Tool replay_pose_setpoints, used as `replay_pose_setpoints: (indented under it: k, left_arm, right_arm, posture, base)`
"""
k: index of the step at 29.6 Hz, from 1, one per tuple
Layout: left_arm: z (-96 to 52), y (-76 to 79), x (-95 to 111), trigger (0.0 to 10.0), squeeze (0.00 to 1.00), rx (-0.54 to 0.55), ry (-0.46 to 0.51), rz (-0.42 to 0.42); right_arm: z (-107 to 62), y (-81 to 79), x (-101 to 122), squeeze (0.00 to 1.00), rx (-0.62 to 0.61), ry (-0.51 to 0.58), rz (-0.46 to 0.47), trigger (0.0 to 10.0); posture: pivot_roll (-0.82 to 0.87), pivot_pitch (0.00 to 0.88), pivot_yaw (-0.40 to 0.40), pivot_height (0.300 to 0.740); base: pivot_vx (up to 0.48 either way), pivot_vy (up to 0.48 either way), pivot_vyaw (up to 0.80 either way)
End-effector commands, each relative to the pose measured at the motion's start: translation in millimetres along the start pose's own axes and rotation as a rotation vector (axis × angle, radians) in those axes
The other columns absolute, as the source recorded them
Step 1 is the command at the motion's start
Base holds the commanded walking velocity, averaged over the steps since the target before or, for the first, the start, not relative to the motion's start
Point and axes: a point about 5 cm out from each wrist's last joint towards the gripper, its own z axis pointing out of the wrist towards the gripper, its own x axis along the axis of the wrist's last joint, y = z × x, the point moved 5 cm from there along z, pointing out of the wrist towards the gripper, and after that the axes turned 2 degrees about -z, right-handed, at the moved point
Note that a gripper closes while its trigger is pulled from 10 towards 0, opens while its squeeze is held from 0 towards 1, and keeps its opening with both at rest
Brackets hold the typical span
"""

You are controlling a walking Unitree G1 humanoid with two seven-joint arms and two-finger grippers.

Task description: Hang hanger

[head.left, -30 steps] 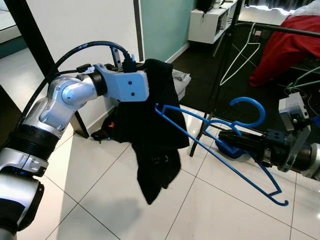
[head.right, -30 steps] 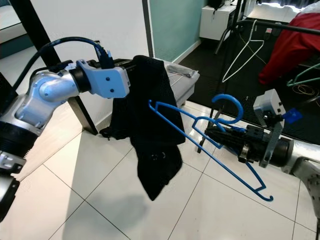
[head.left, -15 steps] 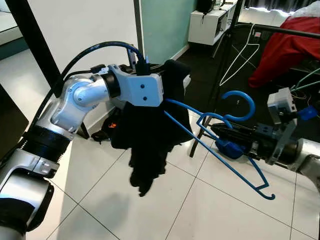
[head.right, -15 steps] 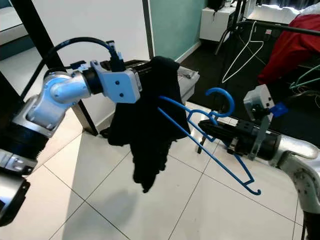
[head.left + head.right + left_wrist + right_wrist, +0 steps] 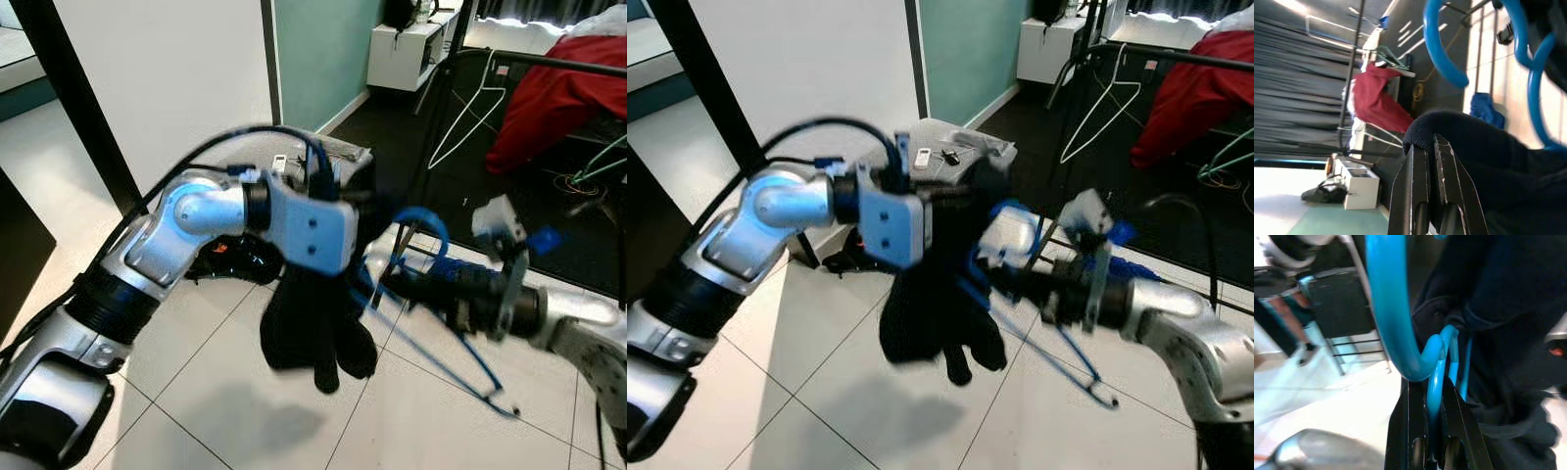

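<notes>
A black garment hangs bunched from my left gripper, which is shut on a fold of its cloth. The blue plastic hanger is held at its neck by my right gripper, shut on it. In the eye views, both blurred, the two arms meet at mid-picture. The hanger's one arm is buried in the garment while its other arm slants down to the right over the floor. The hook curls just beyond the cloth in the left wrist view. My right gripper sits right beside the garment.
A black clothes rack stands at the back right with a white wire hanger and a red cloth. A grey box sits behind my left arm. A black post rises at left. White tiled floor lies below.
My left arm has swung right and lower with the garment. My right arm has brought the hanger left, so its near arm is now inside the cloth.
</notes>
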Motion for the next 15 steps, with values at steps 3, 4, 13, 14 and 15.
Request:
replay_pose_setpoints:
  k: [3, 4, 13, 14, 15]
  left_arm:
    - [-10.5, -4.6, -9, 10.0, 0.00, -0.040, -0.046, 0.047]
    - [-10.5, -4.6, -9, 10.0, 0.00, -0.040, -0.046, 0.047]
    - [-66.5, -37.9, -49, 10.0, 0.00, -0.042, -0.316, 0.090]
    - [-66.5, -37.9, -49, 10.0, 0.00, -0.042, -0.316, 0.090]
    - [-73.0, -41.2, -51, 10.0, 0.00, -0.040, -0.337, 0.093]
  right_arm:
    - [2.0, -21.4, 4, 0.00, 0.152, -0.006, 0.005, 10.0]
    - [2.0, -21.4, 4, 0.00, 0.152, -0.006, 0.005, 10.0]
    - [-26.1, -2.3, 1, 0.00, 0.064, -0.067, -0.010, 10.0]
    - [-26.1, -2.3, 1, 0.00, 0.064, -0.067, -0.010, 10.0]
    - [-30.9, 1.0, 1, 0.00, 0.045, -0.077, -0.016, 10.0]
  posture:
    - [-0.11, 0.029, 0.053, 0.740]
    - [-0.11, 0.029, 0.053, 0.740]
    - [-0.11, 0.031, 0.058, 0.740]
    - [-0.11, 0.031, 0.058, 0.740]
    - [-0.11, 0.031, 0.058, 0.740]
  base:
    - [0.000, 0.000, 0.00]
    - [0.000, 0.000, 0.00]
    - [0.000, 0.000, 0.00]
    - [0.000, 0.000, 0.00]
    - [0.000, 0.000, 0.00]
